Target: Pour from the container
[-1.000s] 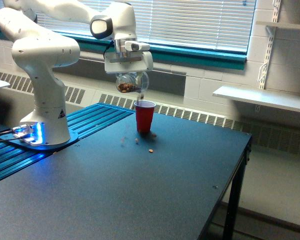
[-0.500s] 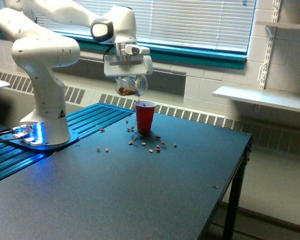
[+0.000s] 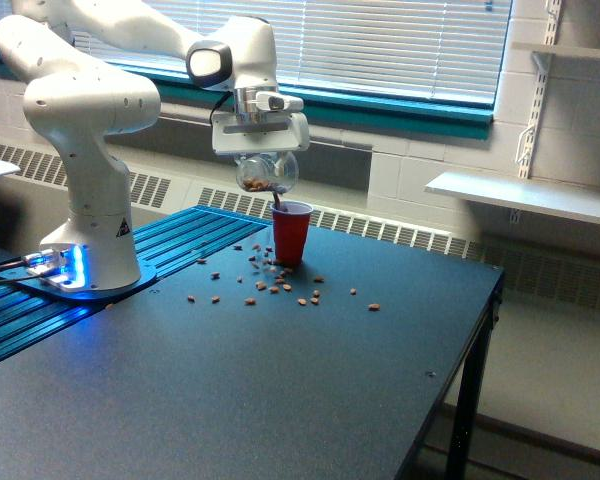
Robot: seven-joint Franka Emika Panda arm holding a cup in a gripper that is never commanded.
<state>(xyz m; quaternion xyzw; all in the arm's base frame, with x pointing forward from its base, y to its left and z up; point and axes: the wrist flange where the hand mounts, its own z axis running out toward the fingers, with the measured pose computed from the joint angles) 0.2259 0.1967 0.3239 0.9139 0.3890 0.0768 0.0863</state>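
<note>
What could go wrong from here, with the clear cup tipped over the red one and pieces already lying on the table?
1. More spill: many brown pieces already lie around the red cup, so the stream from the tilted clear cup seems partly to miss its rim.
2. Loss off the table: one piece lies well toward the exterior view's right; others may bounce farther.
3. A knock: the gripper holds the clear cup close above the light red cup, which might tip if touched.

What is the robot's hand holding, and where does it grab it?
The hand holds a clear, see-through plastic cup with brown bits inside, tipped on its side. It seems to grip the cup's side wall.
</note>
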